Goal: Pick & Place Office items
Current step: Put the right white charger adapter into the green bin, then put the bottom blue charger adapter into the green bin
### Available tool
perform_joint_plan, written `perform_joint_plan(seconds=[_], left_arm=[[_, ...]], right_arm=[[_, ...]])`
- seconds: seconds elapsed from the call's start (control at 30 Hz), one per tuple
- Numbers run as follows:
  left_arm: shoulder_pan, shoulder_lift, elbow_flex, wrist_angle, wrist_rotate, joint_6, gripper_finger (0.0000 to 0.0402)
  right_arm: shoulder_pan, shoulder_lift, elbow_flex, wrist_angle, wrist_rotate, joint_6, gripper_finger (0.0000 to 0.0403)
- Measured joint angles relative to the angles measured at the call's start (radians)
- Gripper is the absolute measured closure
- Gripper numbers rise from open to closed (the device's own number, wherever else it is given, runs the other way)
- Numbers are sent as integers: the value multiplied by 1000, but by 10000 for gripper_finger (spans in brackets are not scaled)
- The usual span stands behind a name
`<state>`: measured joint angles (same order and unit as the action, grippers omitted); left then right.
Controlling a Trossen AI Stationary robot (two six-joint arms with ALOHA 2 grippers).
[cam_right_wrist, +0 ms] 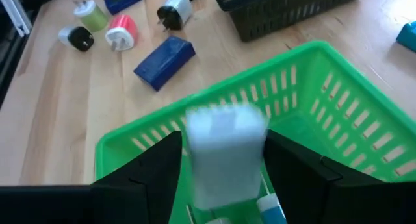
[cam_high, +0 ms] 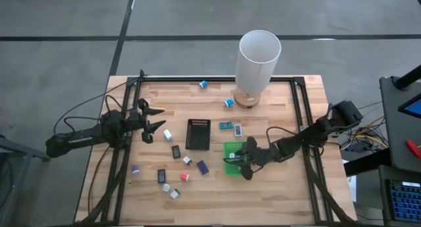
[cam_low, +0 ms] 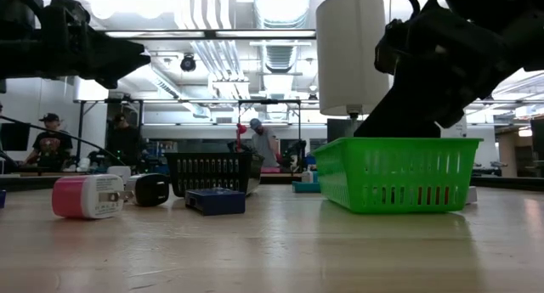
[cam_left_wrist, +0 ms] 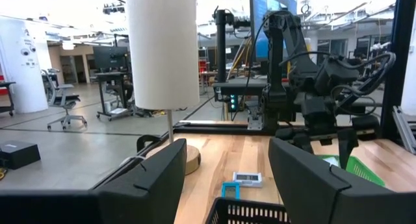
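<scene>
Over the green tray (cam_right_wrist: 325, 74), the right gripper's (cam_right_wrist: 224, 178) parted jaws flank a blurred white block (cam_right_wrist: 224, 152) (visible overhead); left gripper (cam_high: 154, 120) gapes empty.

trays (cam_high: 198, 134): 2 | lamp (cam_high: 258, 64): 1 | arms: 2 | small office items (cam_high: 186, 177): roughly fifteen

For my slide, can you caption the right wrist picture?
Right fingers open over green tray, white block between them.

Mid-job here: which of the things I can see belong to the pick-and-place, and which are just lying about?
Job:
- white block at the right gripper
- blue block
- pink charger
- green tray
- black tray

Lying about:
- lamp
- person in the room behind
</scene>
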<state>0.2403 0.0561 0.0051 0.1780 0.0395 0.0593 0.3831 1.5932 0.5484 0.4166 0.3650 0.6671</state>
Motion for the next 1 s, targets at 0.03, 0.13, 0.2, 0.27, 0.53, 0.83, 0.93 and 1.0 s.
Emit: perform_joint_plan(seconds=[0.03, 0.13, 0.2, 0.27, 0.53, 0.83, 0.93, 1.0], left_arm=[[0, 0, 0, 0, 0, 0, 177], [0, 1, 0, 0, 0, 0, 177], [0, 1, 0, 0, 0, 0, 177], [0, 1, 0, 0, 0, 0, 177], [0, 1, 0, 0, 0, 0, 177], [0, 1, 0, 0, 0, 0, 176], [0, 1, 0, 0, 0, 0, 176], [0, 1, 0, 0, 0, 0, 176]], right_arm=[[0, 0, 0, 1, 0, 0, 184], [0, 0, 0, 1, 1, 0, 170], [0, 0, 0, 1, 1, 0, 163], [0, 0, 0, 1, 1, 0, 161], [0, -48, 0, 11, 103, -50, 171], [-2, -174, 0, -15, 228, -214, 183], [-12, -200, 0, -20, 293, -232, 184], [-34, -217, 0, -28, 324, -201, 184]])
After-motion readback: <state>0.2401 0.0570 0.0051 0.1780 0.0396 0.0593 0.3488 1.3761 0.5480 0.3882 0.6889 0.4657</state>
